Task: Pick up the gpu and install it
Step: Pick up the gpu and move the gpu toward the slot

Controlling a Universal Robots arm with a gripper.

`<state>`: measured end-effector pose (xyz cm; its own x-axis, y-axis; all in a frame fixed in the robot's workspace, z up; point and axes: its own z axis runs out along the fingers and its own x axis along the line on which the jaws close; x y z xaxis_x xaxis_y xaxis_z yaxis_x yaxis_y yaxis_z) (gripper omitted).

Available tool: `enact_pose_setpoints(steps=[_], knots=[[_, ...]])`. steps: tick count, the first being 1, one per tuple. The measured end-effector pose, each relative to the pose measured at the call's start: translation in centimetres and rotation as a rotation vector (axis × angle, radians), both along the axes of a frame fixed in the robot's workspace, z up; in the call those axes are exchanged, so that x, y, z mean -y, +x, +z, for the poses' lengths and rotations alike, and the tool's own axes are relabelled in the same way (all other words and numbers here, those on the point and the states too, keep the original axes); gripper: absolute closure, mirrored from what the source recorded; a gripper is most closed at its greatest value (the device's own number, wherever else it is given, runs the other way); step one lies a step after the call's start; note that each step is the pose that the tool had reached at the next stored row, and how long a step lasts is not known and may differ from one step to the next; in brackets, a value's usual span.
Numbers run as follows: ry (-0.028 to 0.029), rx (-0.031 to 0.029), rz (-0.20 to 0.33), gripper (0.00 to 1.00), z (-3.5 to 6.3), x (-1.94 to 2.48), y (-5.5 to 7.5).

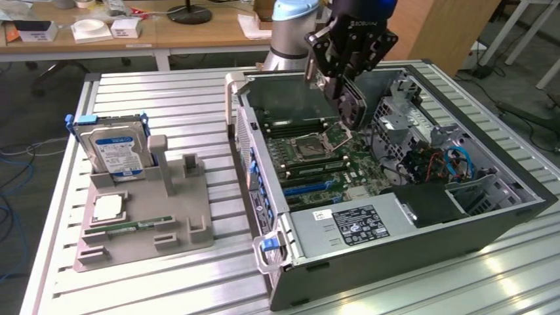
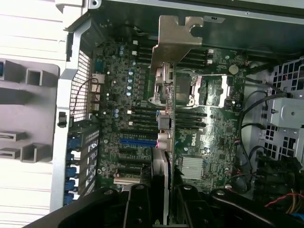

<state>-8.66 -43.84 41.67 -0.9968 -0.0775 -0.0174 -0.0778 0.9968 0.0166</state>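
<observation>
Exterior view: the black two-fingered gripper [image 1: 340, 84], jaws clamped on the thin dark fan-faced gpu [image 1: 353, 108], holds it edge-down over the open grey metal computer case [image 1: 420, 262] (carried, not yet seated). Wrist view: its silver bracket [image 2: 183, 38] hangs above the green motherboard [image 2: 218, 137]; seating, I judge, calls for alignment with the blue slot [image 2: 137, 141].

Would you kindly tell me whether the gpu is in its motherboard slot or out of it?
Out. The end effector grips the gpu above the motherboard inside the open case; the blue slot is bare.
</observation>
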Motion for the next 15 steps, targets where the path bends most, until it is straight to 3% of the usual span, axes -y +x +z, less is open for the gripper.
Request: enact_pose_setpoints(steps=[15], knots=[[-0.0001,0.0000,0.009,0.73,-0.01,0.00,1.8]])
